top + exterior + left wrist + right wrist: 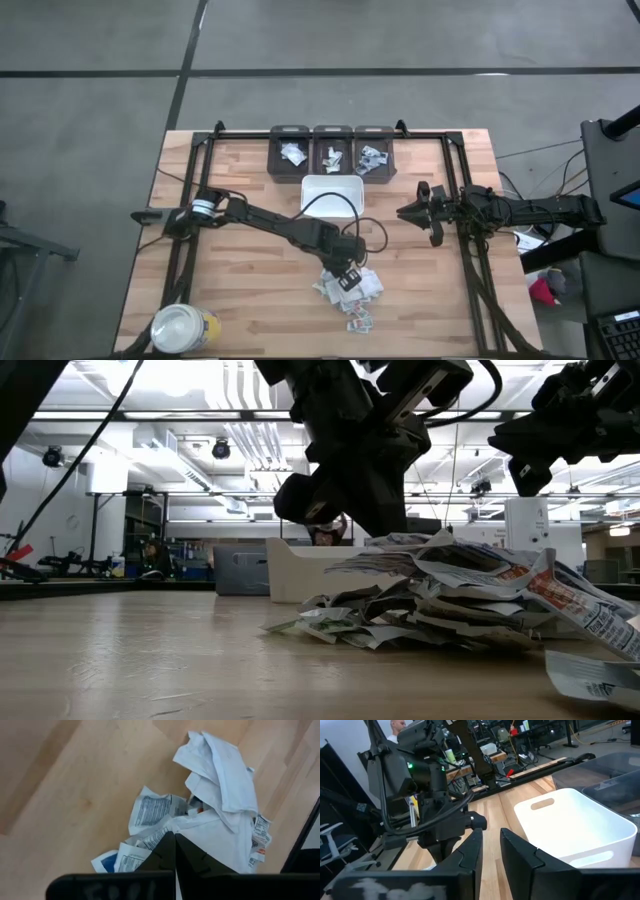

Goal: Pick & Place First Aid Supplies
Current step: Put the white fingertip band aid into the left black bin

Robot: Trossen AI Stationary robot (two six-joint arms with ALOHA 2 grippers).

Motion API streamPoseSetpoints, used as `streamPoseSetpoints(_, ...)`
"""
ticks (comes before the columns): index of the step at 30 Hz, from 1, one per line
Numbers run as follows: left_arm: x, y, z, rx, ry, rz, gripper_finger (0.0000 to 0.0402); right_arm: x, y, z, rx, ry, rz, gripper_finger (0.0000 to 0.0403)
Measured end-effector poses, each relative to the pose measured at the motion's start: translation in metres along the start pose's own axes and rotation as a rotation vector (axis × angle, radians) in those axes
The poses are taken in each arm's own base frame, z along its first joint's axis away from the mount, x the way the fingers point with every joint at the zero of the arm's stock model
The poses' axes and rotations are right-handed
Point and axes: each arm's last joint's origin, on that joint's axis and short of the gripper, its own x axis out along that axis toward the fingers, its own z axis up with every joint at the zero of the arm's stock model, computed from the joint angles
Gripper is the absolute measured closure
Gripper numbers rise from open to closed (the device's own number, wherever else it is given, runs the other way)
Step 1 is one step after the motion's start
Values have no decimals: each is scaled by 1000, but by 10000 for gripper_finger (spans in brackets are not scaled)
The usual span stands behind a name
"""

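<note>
A wooden table (250, 300) is seen from above, with two dark robot arms reaching over it. Nearest the front edge, at the left corner, stands a round yellow jar with a white lid (184, 328). Just right of centre, a loose pile of first aid supplies (350, 292), small white paper packets with grey, green and red print, lies heaped on the wood. In the low view the pile (450, 595) sits crumpled and layered, with one packet lying apart from it at the near right.

The left gripper (349, 277) is down on top of this pile, its two fingers (165, 851) pressed together with no gap between them; whether a packet is pinched between the tips cannot be told.

Behind the pile sits a white rectangular tray (332, 194) with a handle slot. To its right, well apart from the pile, the right gripper (408, 212) hovers above the table, pointing toward the tray, its fingers (470, 851) a narrow gap apart and holding nothing.

Farthest back, three dark bins (331, 152) stand in a row, each holding a few packets.
</note>
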Motion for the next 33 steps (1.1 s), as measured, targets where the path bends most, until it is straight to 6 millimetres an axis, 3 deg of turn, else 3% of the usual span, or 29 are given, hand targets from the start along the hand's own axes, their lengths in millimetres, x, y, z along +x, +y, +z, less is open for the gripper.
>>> streamPoseSetpoints(16,-2,0,0,32,10,-9,401,0,0,0,0,0,0,316)
streamPoseSetpoints(33,-3,0,0,35,26,-25,401,0,0,0,0,0,0,337)
